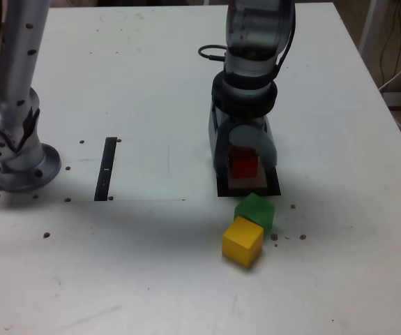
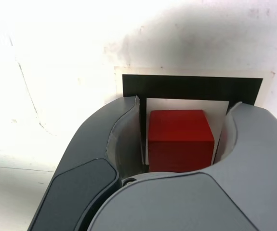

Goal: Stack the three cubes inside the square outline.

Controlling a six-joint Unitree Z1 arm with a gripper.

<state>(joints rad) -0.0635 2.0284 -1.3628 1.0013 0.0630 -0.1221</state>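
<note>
**Red cube bracketed by the gripper over the square outline**

The gripper (image 2: 180, 139) is lowered onto the square outline (image 2: 191, 86), and the red cube (image 2: 179, 139) is seen between its two fingers (image 2: 124, 139). A sliver of white is visible on either side of the cube in the wrist view, so the cube is free, not clamped. The cube is placed within the white centre of the outline. In the exterior view, the green cube (image 1: 255, 210) is found just in front of the outline, with the yellow cube (image 1: 243, 241) touching it, nearer the camera. A thin black strip (image 1: 106, 169) is seen well apart on the tabletop (image 1: 151, 91), toward the exterior view's left, near the arm's base (image 1: 19, 167).
</note>
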